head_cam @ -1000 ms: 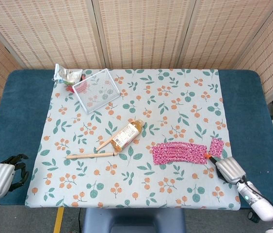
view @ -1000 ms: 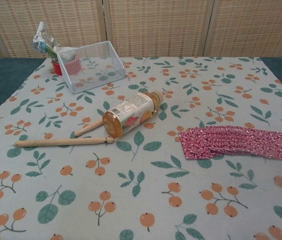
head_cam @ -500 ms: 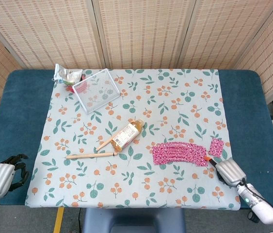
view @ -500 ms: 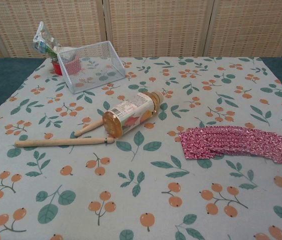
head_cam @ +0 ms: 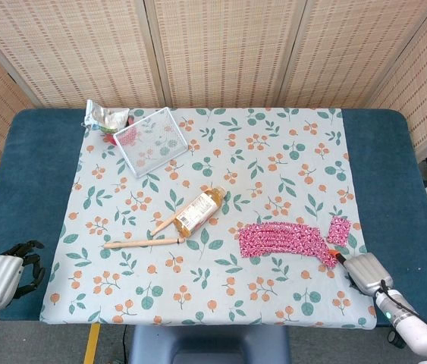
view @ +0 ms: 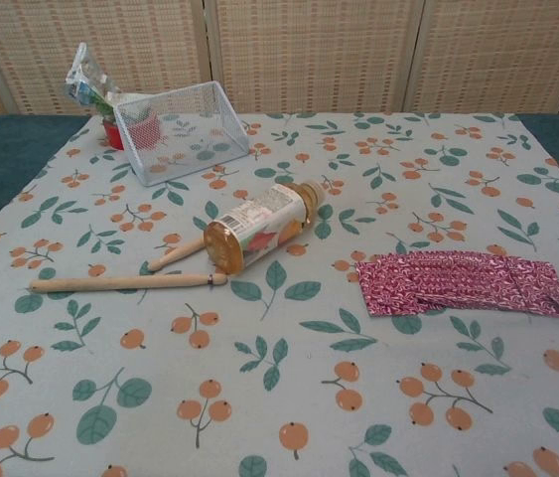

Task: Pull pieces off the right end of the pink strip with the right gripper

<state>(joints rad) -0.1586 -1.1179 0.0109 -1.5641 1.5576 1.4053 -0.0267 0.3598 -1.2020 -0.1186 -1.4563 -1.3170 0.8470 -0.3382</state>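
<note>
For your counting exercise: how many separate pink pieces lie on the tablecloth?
2. The long pink strip lies right of the bottle, its right end drawn toward the right hand. A small torn-off piece sits just beyond that end. Whether the hand hides more cannot be told.

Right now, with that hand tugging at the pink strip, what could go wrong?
The right hand pulls at the pink strip's right end, near the table edge. The whole strip might slide along instead of tearing. The piece already off lies close by and could get swept away. The left hand isn't steadying anything.
</note>
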